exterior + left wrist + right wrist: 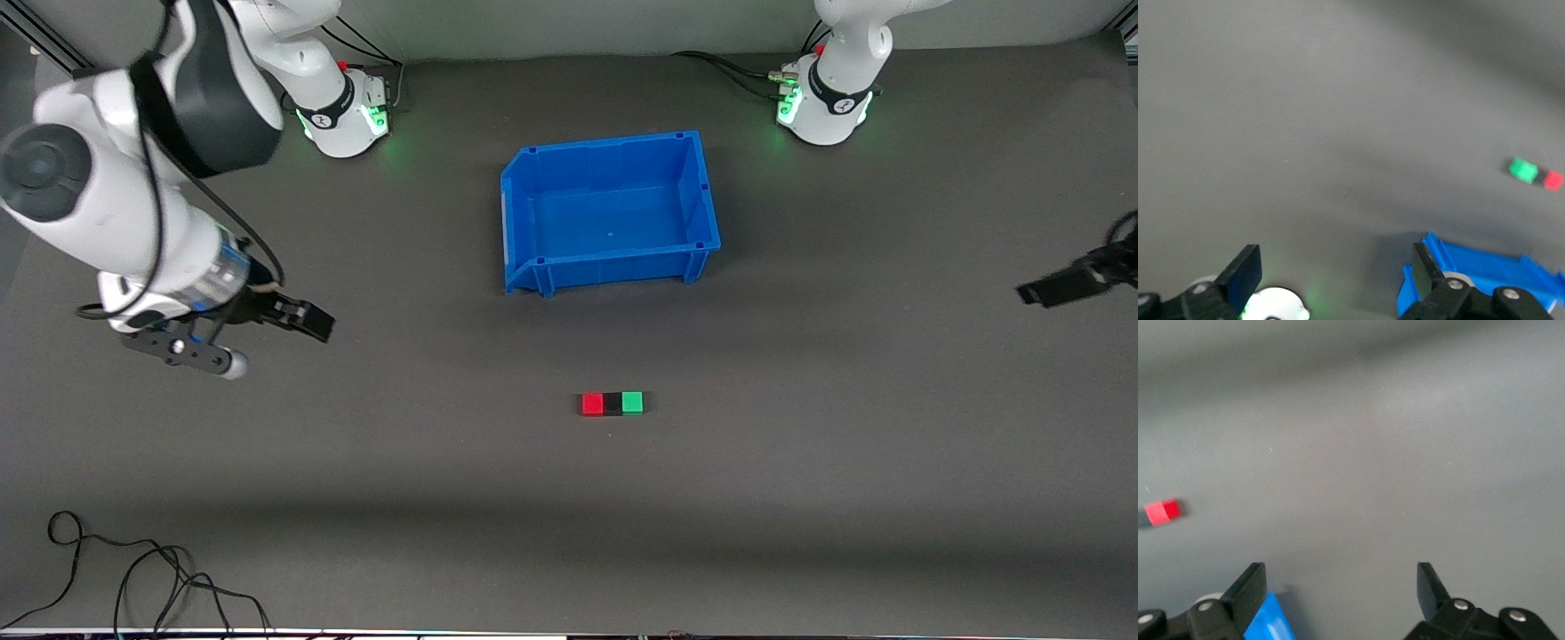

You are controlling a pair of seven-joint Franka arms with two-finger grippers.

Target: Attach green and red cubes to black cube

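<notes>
Both sets of fingers are sitting wide open, holding nothing: right gripper (307,318) hanging over bare desk (800,498) at its own end, left gripper (1062,286) at the other. Red cube (592,404), black cube (613,404) and green cube (632,403) are lying touching in one row, nearer the camera than the blue bin (613,267), well apart from both grippers; task looks finished, open room all around.

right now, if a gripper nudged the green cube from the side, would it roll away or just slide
Probably slide, not roll: the green cube has flat faces and sits flat on the table. It looks tiny and solid, so likely light and stiff. It touches the black cube, with the red cube at the black cube's other face, so a push along the row may shift all three.
</notes>
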